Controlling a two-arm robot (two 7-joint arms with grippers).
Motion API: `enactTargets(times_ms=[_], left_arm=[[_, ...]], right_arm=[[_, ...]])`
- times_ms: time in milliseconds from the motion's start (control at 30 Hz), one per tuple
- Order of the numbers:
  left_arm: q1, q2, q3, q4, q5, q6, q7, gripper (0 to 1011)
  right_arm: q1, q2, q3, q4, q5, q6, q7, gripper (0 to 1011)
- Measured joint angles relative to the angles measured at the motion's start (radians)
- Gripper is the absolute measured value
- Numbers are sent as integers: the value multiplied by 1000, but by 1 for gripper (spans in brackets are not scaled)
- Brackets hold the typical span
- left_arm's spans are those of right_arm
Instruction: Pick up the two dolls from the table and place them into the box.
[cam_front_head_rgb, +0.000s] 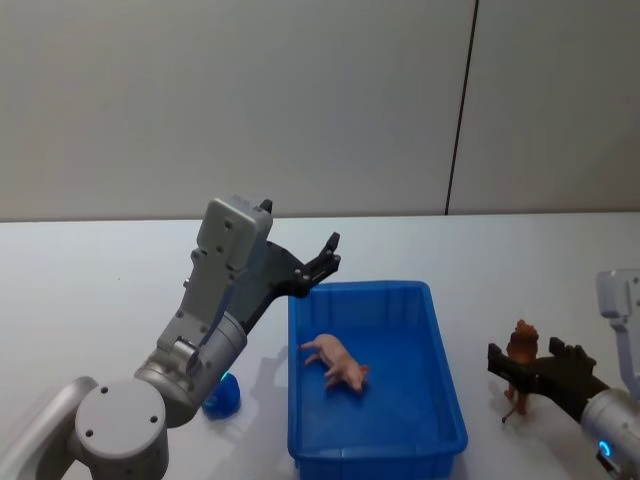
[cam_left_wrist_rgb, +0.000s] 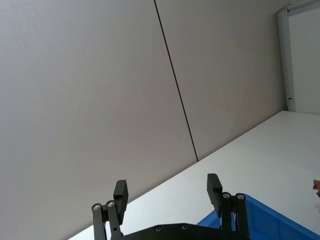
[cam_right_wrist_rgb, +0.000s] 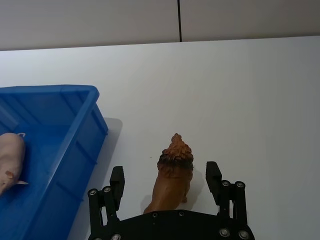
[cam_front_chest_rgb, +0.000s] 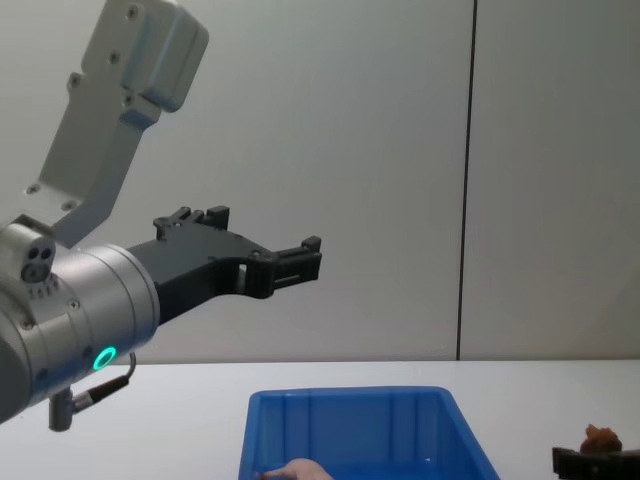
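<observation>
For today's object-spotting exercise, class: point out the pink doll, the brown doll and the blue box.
pink doll (cam_front_head_rgb: 338, 361): head view, on its body.
brown doll (cam_right_wrist_rgb: 172, 182): right wrist view, on its back.
blue box (cam_front_head_rgb: 449, 375): head view, on its right rim.

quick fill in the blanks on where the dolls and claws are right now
The pink doll lies ____ the box.
The brown doll stands on the table, on the box's ____ side.
The right claw sits around the brown doll with its fingers ____.
The left claw, up in the air, holds ____.
Missing words: inside; right; open; nothing.
</observation>
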Motion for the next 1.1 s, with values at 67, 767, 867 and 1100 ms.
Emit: enactTargets(times_ms=[67,767,867,1100], left_arm=[[0,0,0,0,0,0,0,1001],[0,0,0,0,0,0,0,1001],[0,0,0,0,0,0,0,1001],[0,0,0,0,0,0,0,1001]], right_arm=[[4,-2,0,5,0,4,1,1000],[63,-31,-11,83,-19,24,37,1001],[65,-33,-11,86,-22,21,32,1001],[71,-38,-10,96,-30,14,20,1000]])
